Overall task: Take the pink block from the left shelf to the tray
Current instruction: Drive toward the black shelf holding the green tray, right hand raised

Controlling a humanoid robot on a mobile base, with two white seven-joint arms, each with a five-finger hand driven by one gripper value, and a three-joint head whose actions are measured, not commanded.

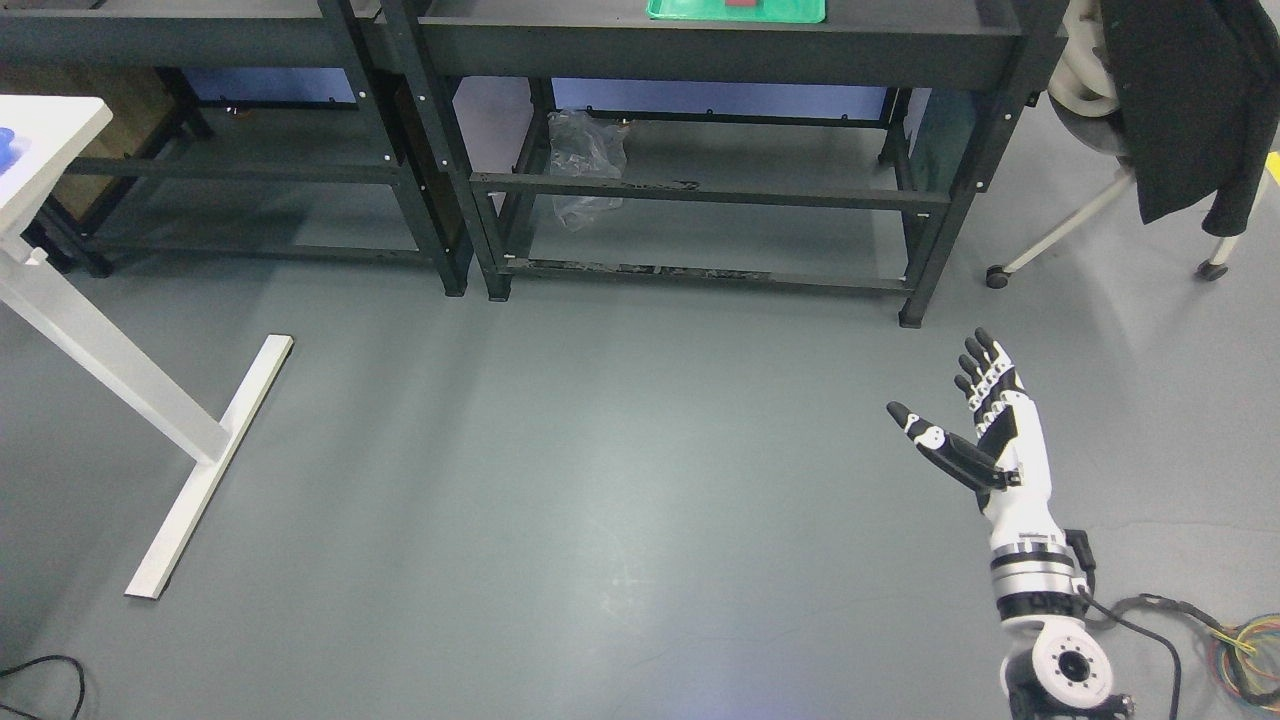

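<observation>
Approach stage: right robot hand (965, 425) empty, fingers spread, over bare floor at lower right of frame.
No pink block can be made out; a dark red item sits on the green tray (690, 12) at top centre. Recommend facing the left shelf (230, 45) and locating the block before reaching.

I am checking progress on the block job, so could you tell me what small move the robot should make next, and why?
Probably raise the head view and roll toward the left shelf. The right hand is open and holds nothing, out over bare floor, and no pink block shows. Only the edge of the green tray on the other shelf peeks in at the top, so the target must be found first.
</observation>
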